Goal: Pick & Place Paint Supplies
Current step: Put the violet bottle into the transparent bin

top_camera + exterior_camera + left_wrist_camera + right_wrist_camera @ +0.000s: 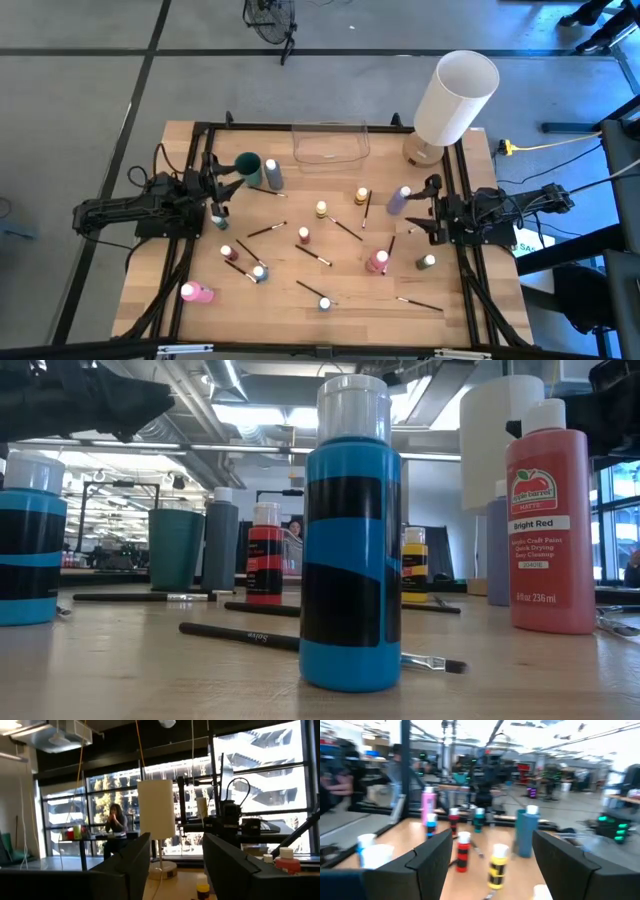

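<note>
Bottles (pixel 321 209) and brushes (pixel 347 229) crowd between clear container (pixel 330 142) and table's near edge.

You have a pale wooden table (pixel 180 265) strewn with small capped paint bottles (pixel 303 236) and thin dark-handled paintbrushes (pixel 312 290). A clear rectangular plastic container (pixel 330 141) sits at the far edge, a tall white cylinder (pixel 455 97) at the far right corner, a dark green cup (pixel 247 165) far left.
</note>
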You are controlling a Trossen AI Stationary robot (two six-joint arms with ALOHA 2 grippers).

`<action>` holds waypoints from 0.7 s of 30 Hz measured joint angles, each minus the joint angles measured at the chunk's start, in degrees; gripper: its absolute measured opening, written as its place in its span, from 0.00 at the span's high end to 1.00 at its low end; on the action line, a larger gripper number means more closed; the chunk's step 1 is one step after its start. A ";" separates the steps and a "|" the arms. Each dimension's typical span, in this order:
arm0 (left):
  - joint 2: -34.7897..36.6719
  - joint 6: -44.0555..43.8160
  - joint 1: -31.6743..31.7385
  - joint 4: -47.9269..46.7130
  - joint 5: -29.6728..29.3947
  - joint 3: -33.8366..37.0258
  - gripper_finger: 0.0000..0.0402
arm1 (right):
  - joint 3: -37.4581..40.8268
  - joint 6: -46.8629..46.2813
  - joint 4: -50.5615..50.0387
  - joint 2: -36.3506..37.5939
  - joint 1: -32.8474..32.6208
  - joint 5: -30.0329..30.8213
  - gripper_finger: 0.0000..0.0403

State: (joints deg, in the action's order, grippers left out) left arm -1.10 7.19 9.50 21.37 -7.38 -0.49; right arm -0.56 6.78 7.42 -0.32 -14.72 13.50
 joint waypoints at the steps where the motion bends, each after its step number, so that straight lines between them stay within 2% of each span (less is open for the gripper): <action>1: -0.01 -0.23 0.00 -0.11 0.28 -0.01 0.55 | 0.00 0.15 0.64 0.00 0.00 0.83 0.32; 5: 0.00 -2.96 -0.02 -0.50 3.29 0.00 0.53 | -2.11 0.74 -1.97 0.00 0.00 4.19 0.32; 9: -0.01 -6.10 -0.02 -0.54 6.02 -0.02 0.52 | -7.02 -1.43 -10.69 -0.02 0.00 7.09 0.32; 14: -0.02 -7.35 -0.02 -1.14 5.83 -0.02 0.52 | -14.41 -8.07 -26.34 -0.88 0.01 10.85 0.32; 21: -0.02 -10.65 -0.02 -1.07 3.91 -0.02 0.52 | -17.03 -15.24 -31.22 -2.37 0.02 10.78 0.32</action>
State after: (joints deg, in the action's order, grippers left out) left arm -1.13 -3.46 9.47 20.29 -3.47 -0.51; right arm -17.59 -8.47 -23.81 -2.69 -14.70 24.28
